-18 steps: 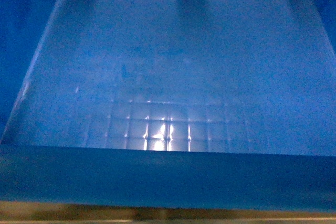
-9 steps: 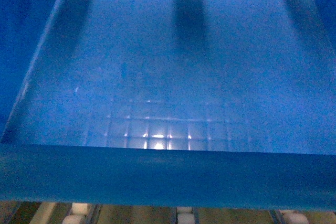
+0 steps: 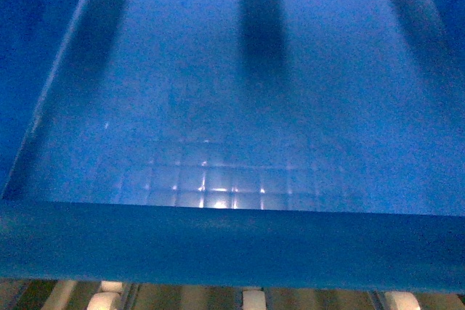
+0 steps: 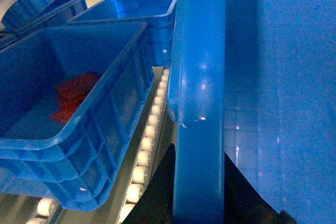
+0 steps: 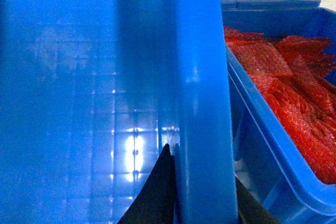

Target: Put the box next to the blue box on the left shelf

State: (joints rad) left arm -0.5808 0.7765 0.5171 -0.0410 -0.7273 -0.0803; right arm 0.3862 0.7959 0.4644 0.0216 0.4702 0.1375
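Box (image 3: 232, 245) held above the roller shelf (image 3: 251, 299), gripped at both side rims.

Nearest the wrist cameras, the left gripper (image 4: 197, 195) has dark fingers on either side of the box's left rim, clamped on it; the right gripper (image 5: 178, 192) is clamped likewise on the right rim. In the head view, the box's grid floor fills the frame, with white rollers visible under its near wall. Beyond the left rim, a crate (image 4: 79, 119) with red contents rests on the rollers. Beyond the right rim, just beside it, a bin (image 5: 278, 145) holds red bags (image 5: 294, 87).
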